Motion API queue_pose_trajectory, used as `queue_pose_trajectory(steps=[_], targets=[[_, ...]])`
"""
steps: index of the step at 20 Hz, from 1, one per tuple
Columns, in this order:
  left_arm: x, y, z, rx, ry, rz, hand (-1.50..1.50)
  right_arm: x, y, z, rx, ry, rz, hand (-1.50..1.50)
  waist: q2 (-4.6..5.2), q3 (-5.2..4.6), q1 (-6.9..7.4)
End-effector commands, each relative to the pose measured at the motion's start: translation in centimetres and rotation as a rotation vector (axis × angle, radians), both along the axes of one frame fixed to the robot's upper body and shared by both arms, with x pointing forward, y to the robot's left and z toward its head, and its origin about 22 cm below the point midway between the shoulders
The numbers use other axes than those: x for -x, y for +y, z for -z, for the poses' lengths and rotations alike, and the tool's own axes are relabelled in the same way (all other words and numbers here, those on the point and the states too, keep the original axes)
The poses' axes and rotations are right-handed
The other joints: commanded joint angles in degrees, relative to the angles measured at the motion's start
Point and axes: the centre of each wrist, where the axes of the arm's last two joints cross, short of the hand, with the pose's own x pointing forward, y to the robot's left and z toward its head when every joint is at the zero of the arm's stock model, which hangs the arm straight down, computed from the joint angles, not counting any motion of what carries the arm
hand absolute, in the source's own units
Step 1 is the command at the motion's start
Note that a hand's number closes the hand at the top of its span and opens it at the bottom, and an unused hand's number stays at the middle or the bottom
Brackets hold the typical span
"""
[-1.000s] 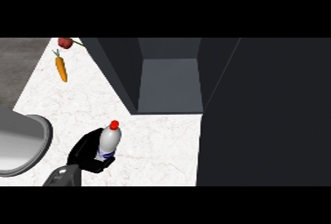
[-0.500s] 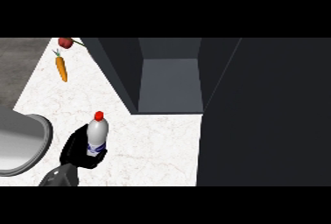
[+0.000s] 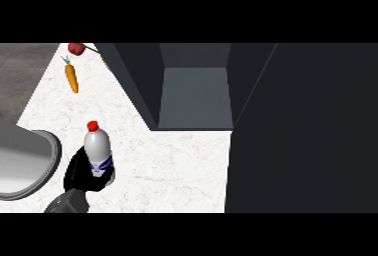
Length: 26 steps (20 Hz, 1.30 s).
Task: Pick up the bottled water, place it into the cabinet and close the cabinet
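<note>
Lower left of the frame: a black left hand (image 3: 87, 172) on a grey forearm, fingers (image 3: 105, 175) curled round the low part of a white plastic water bottle with a red cap (image 3: 97, 147). Bottle upright, cap on top, held by its lower half so the top stays free to go in first. Bottle over the white speckled counter (image 3: 170, 160), near the round grey metal bowl (image 3: 26, 162) at the left edge.

Upper middle: a dark grey cabinet (image 3: 196, 95), open, with room inside for the bottle. Wide dark door (image 3: 303, 130) swung out at the right, filling that side. Bottle well apart from the opening, so not yet inside.

Upper left: an orange carrot (image 3: 71, 78) and a small red fruit (image 3: 76, 48), out of the way.

No right hand anywhere. Next, probably: lift toward the upper right, into the opening, then push the door shut.
</note>
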Motion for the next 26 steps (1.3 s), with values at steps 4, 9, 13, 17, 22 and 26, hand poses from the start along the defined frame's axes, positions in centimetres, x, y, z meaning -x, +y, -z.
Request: queue_pose_trajectory(steps=[4, 9, 13, 17, 22, 26], targets=[[-0.3, -3.4, -0.8, 0.069, -0.074, 0.03, 1.5, -1.5, 0.4, -0.5, 0.0, -0.015, -0.019, -1.5, -0.12, 0.06, 0.56], [-1.8, -3.7, -5.0, 0.012, -0.057, 0.074, 1.5, -1.4, 1.5, -0.8, 0.009, 0.001, -0.02, -1.5, -0.16, 0.07, 0.61], [-1.8, -6.4, -7.6, 0.026, -0.069, 0.119, 1.5, 0.0, 2.4, 0.5, -0.016, 0.019, -0.032, -1.5, -0.28, 0.08, 0.46], [-3.3, -9.8, -9.8, -0.021, -0.138, 0.132, 1.5, -0.9, 1.8, -0.6, -0.027, 0.001, -0.024, -1.5, -0.08, 0.03, 0.09], [-5.2, -12.5, -13.4, -0.077, -0.163, 0.103, 1.5, -0.6, 0.5, 2.1, -0.025, 0.022, -0.038, -1.5, -0.02, 0.05, -0.25], [-5.3, -15.3, -13.7, -0.129, -0.178, 0.12, 1.5, -1.9, 1.3, -0.9, -0.02, 0.012, -0.047, -1.5, 0.08, 0.0, -0.15]])
